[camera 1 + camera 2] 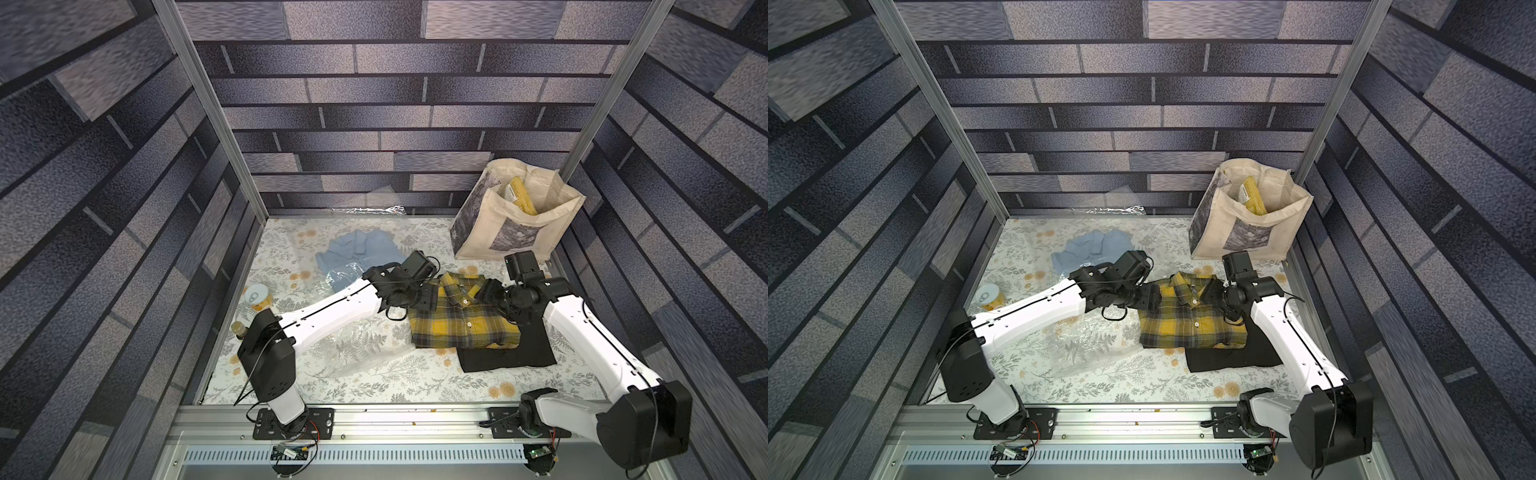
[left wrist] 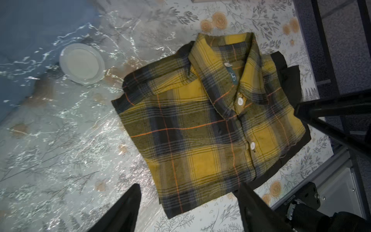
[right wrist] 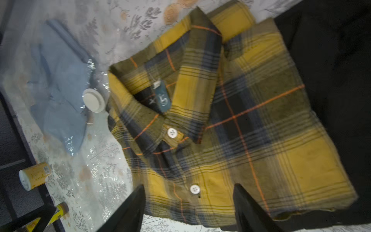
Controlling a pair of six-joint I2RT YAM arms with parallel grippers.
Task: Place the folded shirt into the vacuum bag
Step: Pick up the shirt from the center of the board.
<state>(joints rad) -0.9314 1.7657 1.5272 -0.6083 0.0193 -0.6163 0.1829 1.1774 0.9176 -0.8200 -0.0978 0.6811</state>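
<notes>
Plaid shirt point(image 1: 461, 316), one of two shirts, lies folded on a black cloth point(image 1: 528, 353) near the table's point(image 1: 415, 382) right edge, outside the single bag point(image 1: 357, 345) holding the blue shirt point(image 1: 357, 253). Left gripper point(image 2: 189, 186) and right gripper point(image 3: 188, 185) hover over it, fingers spread, empty. Bare table runs along the front edge.
</notes>
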